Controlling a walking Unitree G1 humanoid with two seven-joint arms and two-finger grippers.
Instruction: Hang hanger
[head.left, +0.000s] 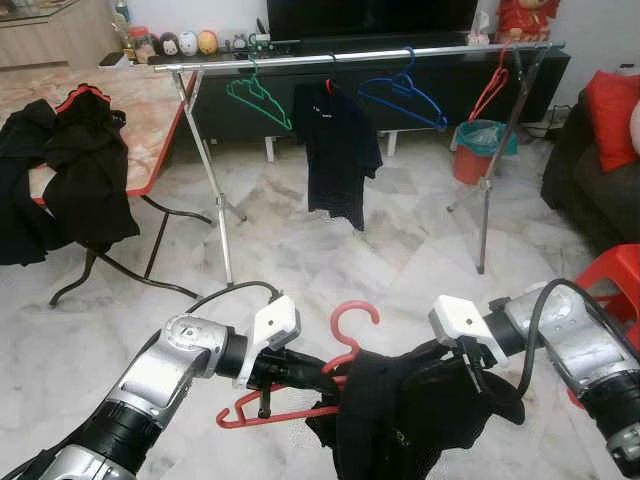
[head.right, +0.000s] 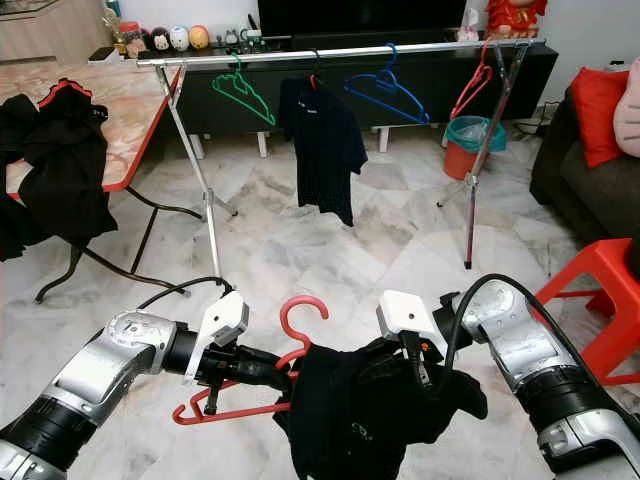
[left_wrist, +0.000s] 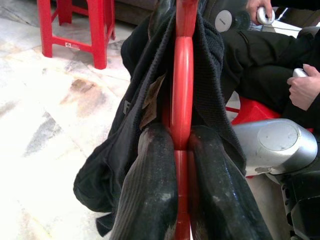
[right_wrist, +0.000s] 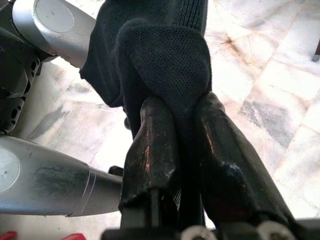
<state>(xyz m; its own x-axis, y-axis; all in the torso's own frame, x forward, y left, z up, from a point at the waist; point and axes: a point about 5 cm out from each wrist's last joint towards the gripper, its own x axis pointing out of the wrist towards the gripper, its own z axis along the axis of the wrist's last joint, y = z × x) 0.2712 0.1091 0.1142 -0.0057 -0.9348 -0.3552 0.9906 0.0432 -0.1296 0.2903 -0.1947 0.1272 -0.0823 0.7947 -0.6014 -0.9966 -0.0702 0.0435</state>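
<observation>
Two silver, rounded metal arms are shown, each banded with black at the forearm. A white box-shaped housing is mounted at each wrist, and a black cable is looped over each. The left gripper (head.left: 300, 372) and right gripper (head.right: 425, 375) are fitted with long, ribbed black fingers (left_wrist: 150, 185).

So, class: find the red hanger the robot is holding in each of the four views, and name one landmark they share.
Left eye: red hanger low centre.
Right eye: low centre.
Left wrist: between the left jaws.
Right wrist: not in it.
Shared landmark: the black garment on the hanger.
</observation>
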